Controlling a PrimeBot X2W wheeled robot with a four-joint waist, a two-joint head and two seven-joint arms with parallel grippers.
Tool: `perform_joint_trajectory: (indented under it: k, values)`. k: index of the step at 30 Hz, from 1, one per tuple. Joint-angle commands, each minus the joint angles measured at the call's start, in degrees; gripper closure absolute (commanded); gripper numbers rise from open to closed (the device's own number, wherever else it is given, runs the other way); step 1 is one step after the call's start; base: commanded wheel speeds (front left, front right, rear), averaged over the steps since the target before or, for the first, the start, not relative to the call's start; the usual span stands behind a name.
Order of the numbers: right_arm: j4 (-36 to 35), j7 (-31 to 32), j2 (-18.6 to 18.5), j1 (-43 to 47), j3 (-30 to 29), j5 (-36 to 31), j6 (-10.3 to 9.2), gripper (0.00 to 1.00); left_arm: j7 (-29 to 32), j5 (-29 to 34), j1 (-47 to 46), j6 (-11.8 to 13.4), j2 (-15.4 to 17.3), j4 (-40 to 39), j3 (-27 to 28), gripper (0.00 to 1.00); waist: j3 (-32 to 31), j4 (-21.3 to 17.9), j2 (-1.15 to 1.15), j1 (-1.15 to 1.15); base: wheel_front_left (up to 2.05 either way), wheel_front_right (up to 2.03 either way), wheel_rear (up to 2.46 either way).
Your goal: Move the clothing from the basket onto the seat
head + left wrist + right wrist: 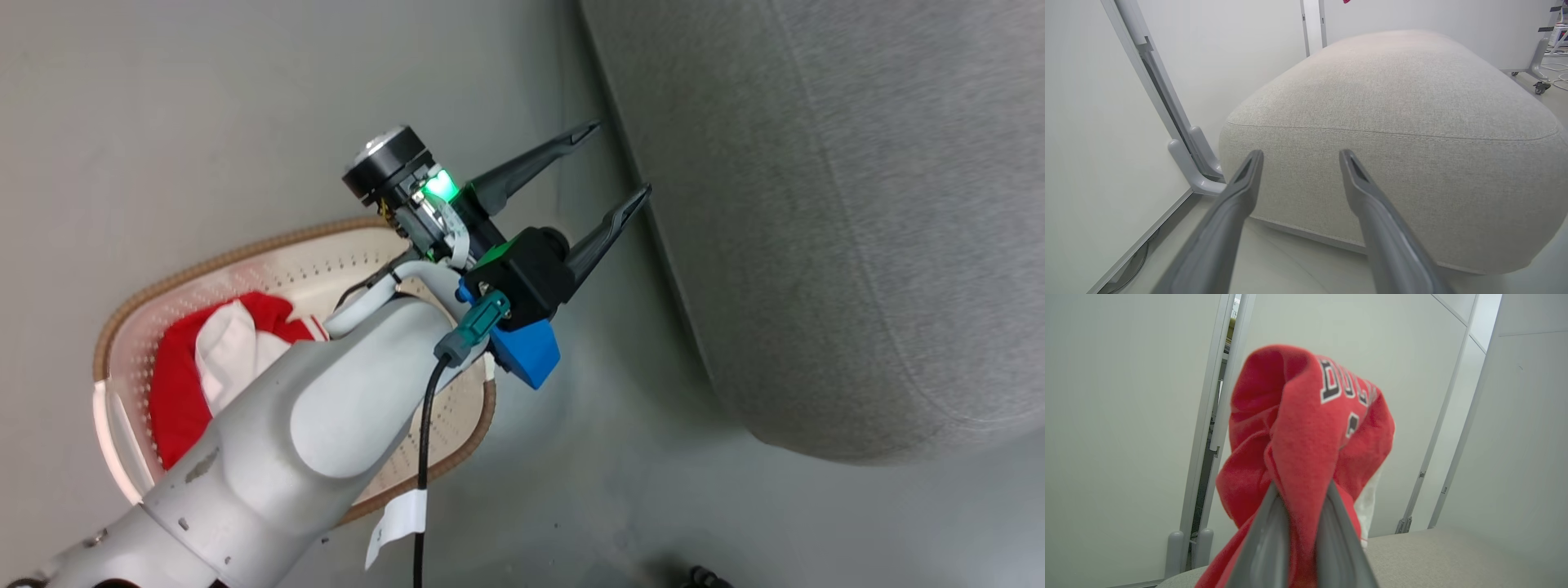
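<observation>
The cream basket with a brown rim stands on the floor at the lower left of the head view, partly covered by my left forearm. A red-and-white piece of clothing lies inside it. My left gripper is open and empty, fingers pointing at the side of the grey seat. In the left wrist view the left gripper faces the seat's rounded end. My right gripper is shut on a red lettered jersey, held above the seat.
White partition panels with grey feet stand close beside the seat. A wheeled stand is at the far end. A black cable with a white tag hangs from my left wrist. Grey floor lies between basket and seat.
</observation>
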Motion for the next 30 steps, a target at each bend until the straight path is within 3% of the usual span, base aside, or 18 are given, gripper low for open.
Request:
perform_joint_trajectory:
  k: [1, 11, 21, 22, 23, 30]
  values:
    - [0.8, -0.2, -1.0, -2.2, -1.3, -0.4, 0.00, 1.00, -0.1, 0.5, -1.8, 0.0, 0.7, -0.4, -0.4, 0.00, 5.0, 1.8, 0.00, -0.01, 0.00, 0.00, 0.00]
    - [15.4, -0.2, -6.6, -6.2, -6.4, -3.3, 0.00, 1.00, 0.0, 0.8, -5.5, 0.0, 1.3, -1.5, -2.1, 0.00, 11.3, 3.3, 0.00, -0.01, 0.00, 0.00, 0.00]
    - [26.6, -0.2, -5.8, -4.2, -9.0, -5.1, 0.00, 1.00, -0.1, 0.3, -6.5, 0.3, 1.3, -1.3, -2.1, 0.00, 12.3, 3.6, 0.00, -0.01, 0.00, 0.00, 0.00]
    - [26.6, -0.2, -5.6, -4.1, -9.3, -5.1, 0.00, 0.35, -0.1, 0.2, -6.5, 0.4, 1.4, -1.2, -2.1, 0.00, 12.2, 3.5, 0.00, -0.01, 0.00, 0.00, 0.00]
    - [26.2, -0.2, -5.5, -4.0, -9.7, -5.2, 0.00, 0.00, -0.1, 0.1, -6.3, 0.5, 1.5, -1.1, -2.1, 0.00, 11.9, 3.4, 0.00, -0.01, 0.00, 0.00, 0.00]
    - [22.1, -0.2, -5.0, 1.1, -8.8, -5.2, 0.00, 0.00, -0.1, -1.1, -3.7, 1.2, 1.1, -1.5, -1.5, 0.00, 7.2, 2.9, 0.00, -0.01, 0.00, 0.00, 0.00]
